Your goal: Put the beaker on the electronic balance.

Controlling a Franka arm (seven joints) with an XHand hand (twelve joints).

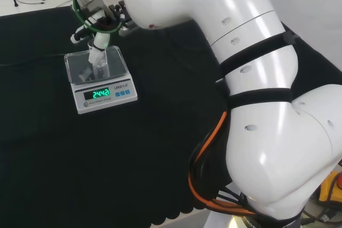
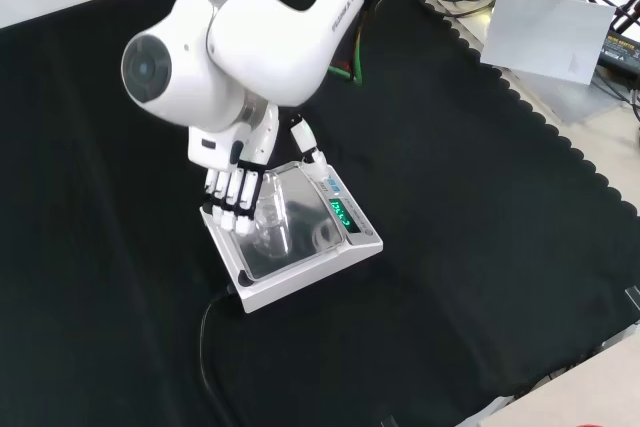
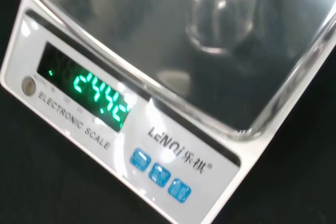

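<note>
The clear beaker (image 2: 270, 229) stands upright on the balance (image 2: 345, 252) pan, contents indiscernible; the hand (image 2: 232, 197) is open beside it.

Glossy white rounded robot arm (image 1: 256, 105), thick bulbous links with small oval grey recesses along the shells. Two black bands wrap one link in the head view. Orange and black cables (image 1: 206, 177) run near the base, green cable loops (image 1: 88, 17) at the wrist. Round grey end cap (image 2: 145, 69) on one joint. Black-and-white fingered hand (image 2: 232, 192), white segments with black joints.
</note>
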